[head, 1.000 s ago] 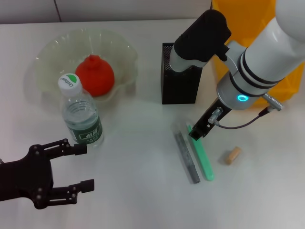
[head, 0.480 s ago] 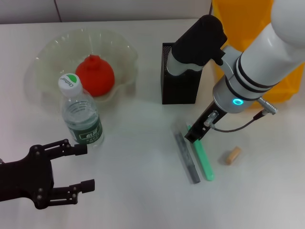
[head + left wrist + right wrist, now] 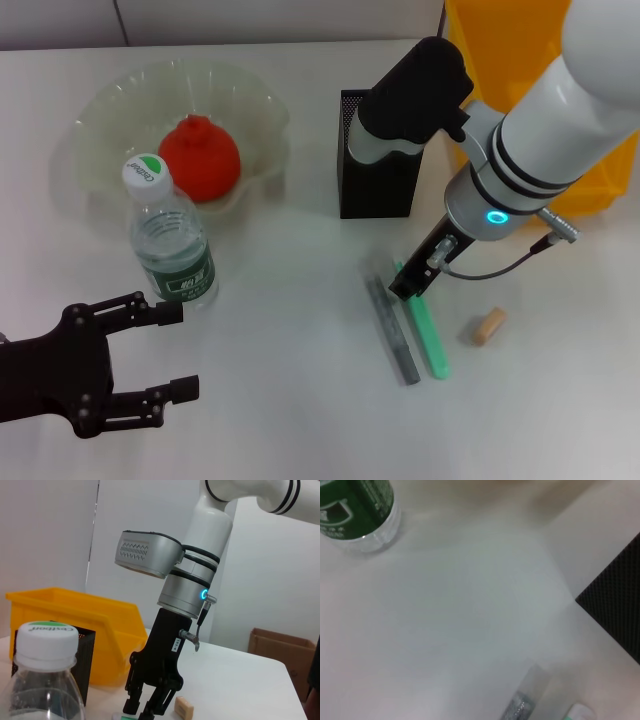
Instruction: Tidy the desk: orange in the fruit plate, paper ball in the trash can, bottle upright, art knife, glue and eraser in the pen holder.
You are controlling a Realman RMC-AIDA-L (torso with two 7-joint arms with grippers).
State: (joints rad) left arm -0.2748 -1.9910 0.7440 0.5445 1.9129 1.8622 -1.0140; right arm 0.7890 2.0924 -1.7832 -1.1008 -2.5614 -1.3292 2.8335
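Right gripper [image 3: 407, 287] hangs low over the far end of the art knife [image 3: 426, 328], its fingers slightly apart with nothing between them, and the glue [image 3: 391, 328] lies just left of the knife. Left gripper [image 3: 165, 350] waits spread wide at the near left, close to the upright bottle [image 3: 170, 246]. Right of the knife sits the eraser [image 3: 488, 326]; the orange [image 3: 200, 159] rests in the fruit plate [image 3: 110, 110].

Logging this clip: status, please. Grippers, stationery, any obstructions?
Right gripper low over the slim mint-green art knife, nothing held. Left gripper open, idle near the clear plastic bottle. Grey glue stick lies close alongside.
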